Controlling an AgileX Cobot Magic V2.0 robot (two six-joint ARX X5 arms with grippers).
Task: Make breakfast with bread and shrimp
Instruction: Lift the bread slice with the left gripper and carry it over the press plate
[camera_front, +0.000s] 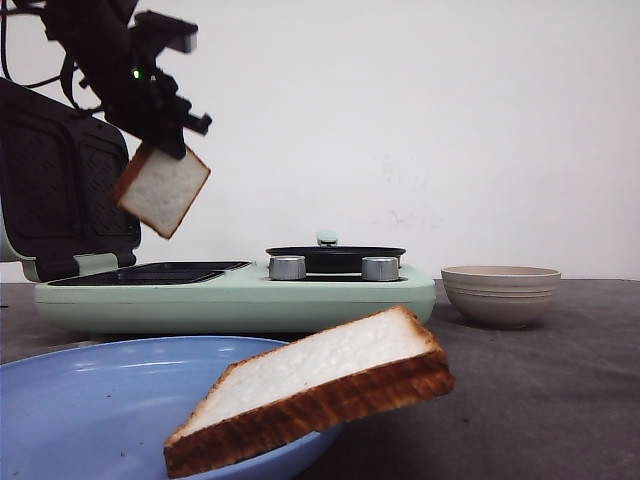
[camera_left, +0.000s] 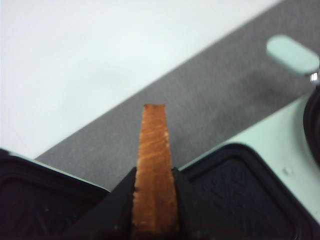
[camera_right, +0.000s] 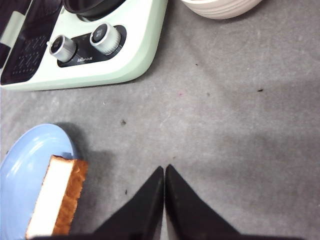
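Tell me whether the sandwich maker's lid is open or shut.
Open: the lid stands raised to the left of the dark grill plate, which lies exposed below the bread slice in the left claw.

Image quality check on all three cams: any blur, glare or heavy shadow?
Front view: left pincer and arm near-silhouette against the bright wall, held bread slice soft. Left wrist view: crust fairly sharp, background blurred. Right wrist view: sharp, soft shadow beside the plate, glints on knobs.
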